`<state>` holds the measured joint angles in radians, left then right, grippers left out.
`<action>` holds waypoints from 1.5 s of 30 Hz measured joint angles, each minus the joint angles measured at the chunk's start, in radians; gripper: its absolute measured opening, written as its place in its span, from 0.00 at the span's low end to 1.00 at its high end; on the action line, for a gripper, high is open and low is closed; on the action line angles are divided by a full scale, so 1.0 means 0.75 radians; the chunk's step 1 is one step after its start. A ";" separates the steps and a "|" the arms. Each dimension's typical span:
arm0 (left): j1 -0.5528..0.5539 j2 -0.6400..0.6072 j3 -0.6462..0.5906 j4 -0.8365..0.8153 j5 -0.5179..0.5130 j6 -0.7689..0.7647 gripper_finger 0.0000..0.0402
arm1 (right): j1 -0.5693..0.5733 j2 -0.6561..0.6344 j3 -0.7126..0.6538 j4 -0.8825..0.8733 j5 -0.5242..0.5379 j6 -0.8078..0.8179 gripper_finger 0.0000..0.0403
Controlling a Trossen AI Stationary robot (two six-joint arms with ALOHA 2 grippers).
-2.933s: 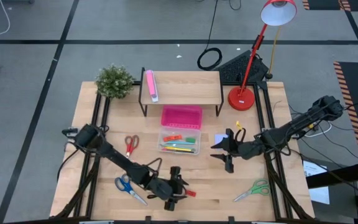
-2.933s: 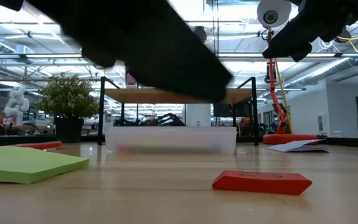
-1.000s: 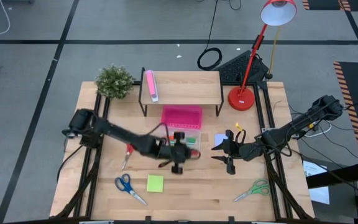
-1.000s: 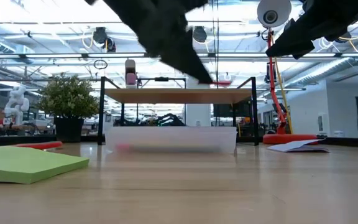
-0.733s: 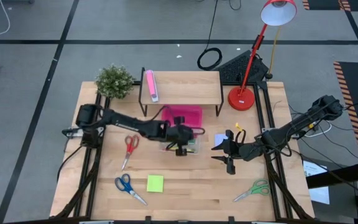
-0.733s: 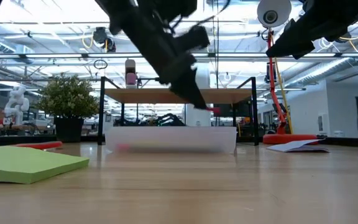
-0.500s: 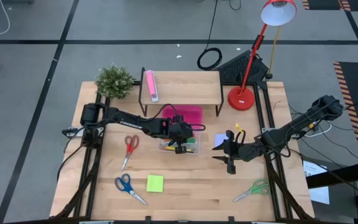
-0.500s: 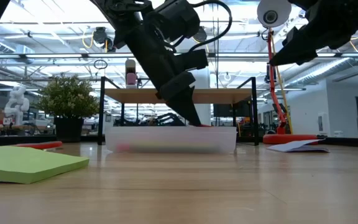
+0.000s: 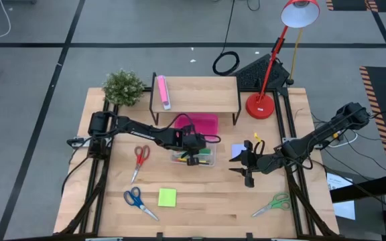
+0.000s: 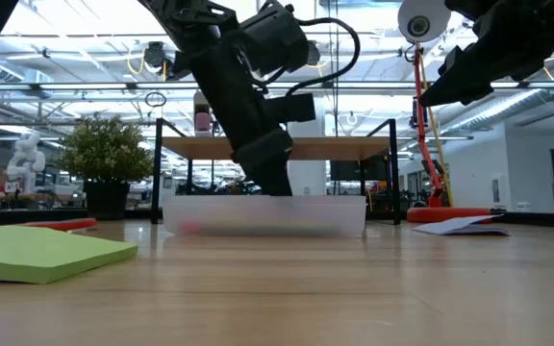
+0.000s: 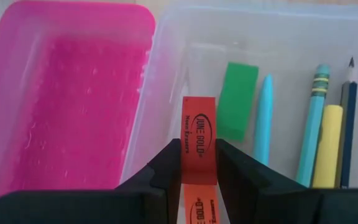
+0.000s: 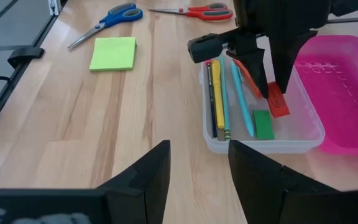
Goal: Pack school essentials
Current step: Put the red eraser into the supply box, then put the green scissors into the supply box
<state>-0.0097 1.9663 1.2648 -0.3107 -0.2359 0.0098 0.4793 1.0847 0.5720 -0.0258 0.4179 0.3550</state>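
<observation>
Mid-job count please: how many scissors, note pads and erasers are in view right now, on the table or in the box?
Scissors: 3 (red scissors, blue scissors, green scissors)
Note pads: 2 (lime-green pad, pale-blue pad)
Erasers: 3 (red eraser in the left claw, another red eraser and a green eraser in the clear box)
Total: 8

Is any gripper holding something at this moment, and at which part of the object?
The left gripper holds the red eraser by its long sides, at the middle, inside the clear box. The right gripper is open and holds nothing.
</observation>
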 joint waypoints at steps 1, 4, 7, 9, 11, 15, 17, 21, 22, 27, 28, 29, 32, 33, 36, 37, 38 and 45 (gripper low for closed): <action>0.000 0.000 0.000 -0.004 0.000 -0.006 0.23 | 0.000 0.000 0.000 0.000 0.000 0.000 0.39; 0.001 0.000 0.000 -0.021 -0.008 -0.020 0.24 | 0.000 0.000 0.000 0.000 0.000 0.000 0.39; 0.002 0.000 0.000 -0.036 -0.049 -0.044 0.30 | 0.000 0.000 0.000 0.000 0.000 0.000 0.39; 0.003 0.000 0.000 -0.038 -0.057 -0.053 0.37 | 0.000 0.000 0.000 0.000 0.000 0.001 0.39; 0.003 0.000 0.000 -0.037 -0.076 -0.064 0.43 | 0.000 0.000 0.000 0.000 0.000 0.001 0.39; -0.005 0.000 0.000 -0.034 -0.076 -0.069 0.53 | 0.000 0.000 0.000 0.000 0.000 0.001 0.39; -0.009 -0.010 0.000 -0.038 -0.077 -0.085 0.55 | 0.000 0.000 0.000 0.000 0.000 0.001 0.39; -0.032 -0.067 0.001 -0.038 -0.081 -0.095 0.54 | 0.000 0.000 0.000 0.001 0.000 0.006 0.39; -0.040 -0.081 0.001 -0.039 -0.081 -0.095 0.53 | 0.000 0.000 0.000 0.002 0.000 0.006 0.39; -0.089 -0.174 0.002 -0.050 -0.082 -0.096 0.47 | 0.000 0.001 0.000 0.010 0.000 0.018 0.39; -0.102 -0.198 0.002 -0.058 -0.083 -0.101 0.46 | 0.000 0.001 0.000 0.007 0.000 0.027 0.39; -0.116 -0.223 0.002 -0.059 -0.084 -0.112 0.45 | 0.000 0.001 0.000 0.005 0.000 0.037 0.39; -0.175 -0.278 0.002 -0.086 -0.087 -0.148 0.42 | 0.001 0.001 0.000 -0.027 -0.019 0.081 0.39; -0.200 -0.291 0.002 -0.109 -0.090 -0.167 0.41 | 0.001 0.001 0.000 -0.031 -0.043 0.098 0.39; -0.297 -0.322 0.002 -0.175 -0.150 -0.229 0.38 | 0.022 0.001 0.000 -0.046 -0.097 0.150 0.39; -0.333 -0.325 0.002 -0.201 -0.173 -0.250 0.38 | 0.038 0.001 0.000 -0.051 -0.110 0.169 0.39; -0.368 -0.324 0.002 -0.216 -0.195 -0.271 0.37 | 0.053 0.001 0.000 -0.051 -0.110 0.185 0.39; -0.585 -0.319 0.001 -0.284 -0.342 -0.416 0.37 | 0.149 0.001 0.018 -0.205 -0.109 0.399 0.39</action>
<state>-0.4486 1.7269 1.2655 -0.5236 -0.4921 -0.3020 0.5909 1.0851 0.5855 -0.1795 0.3363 0.6544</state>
